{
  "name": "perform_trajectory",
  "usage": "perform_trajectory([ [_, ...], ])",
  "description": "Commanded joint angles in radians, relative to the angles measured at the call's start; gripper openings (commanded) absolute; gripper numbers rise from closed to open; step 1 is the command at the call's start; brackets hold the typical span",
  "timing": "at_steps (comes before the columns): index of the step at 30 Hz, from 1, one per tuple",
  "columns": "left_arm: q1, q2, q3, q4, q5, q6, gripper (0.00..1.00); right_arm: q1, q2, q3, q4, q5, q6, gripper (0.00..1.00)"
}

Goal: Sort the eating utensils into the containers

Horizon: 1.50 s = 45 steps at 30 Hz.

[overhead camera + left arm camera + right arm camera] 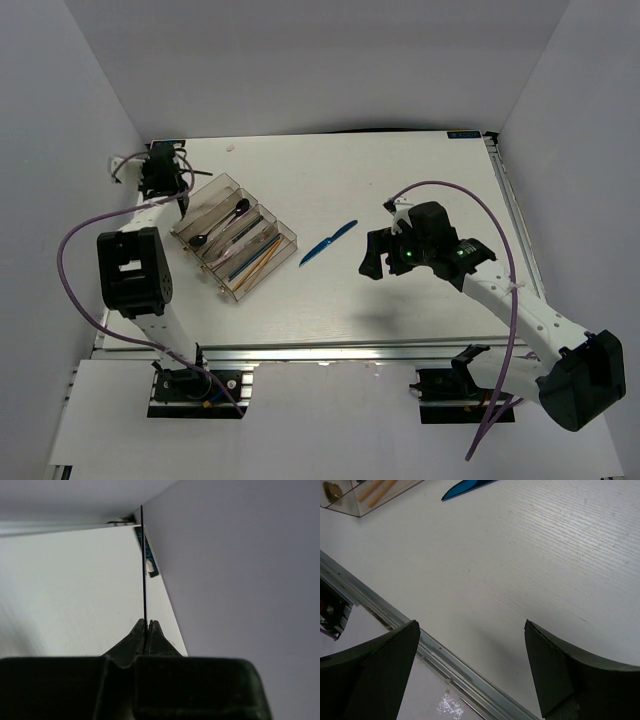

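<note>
Eating utensils are seen gathered in the clear organiser tray, which is set at an angle on the left part of the white tabletop. Two black spoons are laid in the compartments toward the tray's far-left side, silver pieces are seen in the middle ones, and orange sticks are lodged in a compartment on the opposite side. A blue knife is seen lying flat on the tabletop just beside the tray, apart from it, with its serrated end turned toward the tray's near corner

The left end effector is positioned at the tray's far-left corner. In the left wrist view its fingers are shown clenched on a thin dark stick, which is pinched at one end and projects straight out beyond the tips

The right end effector is positioned over bare tabletop to the right of the knife, well apart from the tray. Its fingers are spread wide, with nothing gripped between them. In the right wrist view the knife's blade and one corner of the tray are caught at the top edge
</note>
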Motion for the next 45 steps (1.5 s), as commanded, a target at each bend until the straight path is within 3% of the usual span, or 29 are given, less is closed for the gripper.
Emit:
perform_trajectory([
  [1, 0.075, -0.044, 0.089, 0.254, 0.441, 0.468, 0.0, -0.001, -0.032, -0.007, 0.028, -0.017, -0.01, 0.89],
  [4, 0.087, -0.003, 0.267, 0.097, 0.665, 0.7, 0.0, -0.001, -0.04, -0.004, 0.026, -0.031, -0.012, 0.89],
  [5, 0.089, 0.044, 0.387, 0.041, 0.745, 0.759, 0.0, -0.001, -0.044, -0.002, 0.026, -0.032, -0.01, 0.89],
  [8, 0.087, 0.165, 0.654, -0.285, 0.954, 1.025, 0.0, -0.001, -0.054, -0.01, 0.032, -0.041, -0.009, 0.89],
  [9, 0.084, 0.189, 0.702, -0.458, 0.959, 1.082, 0.0, -0.003, -0.055, -0.01, 0.034, -0.043, -0.007, 0.89],
  [12, 0.084, 0.218, 0.737, -0.637, 0.965, 1.278, 0.0, 0.0, -0.055, -0.008, 0.034, -0.054, -0.007, 0.89],
  [16, 0.051, 0.155, 0.581, -0.658, 0.834, 1.485, 0.0, 0.0, -0.057, -0.01, 0.034, -0.064, -0.01, 0.89],
  [25, -0.012, 0.088, 0.381, -0.55, 0.774, 1.656, 0.0, 0.002, -0.057, -0.021, 0.043, -0.077, -0.007, 0.89],
  [45, -0.061, 0.084, 0.273, -0.518, 0.751, 1.777, 0.02, 0.002, -0.043, -0.027, 0.049, -0.083, -0.009, 0.89],
])
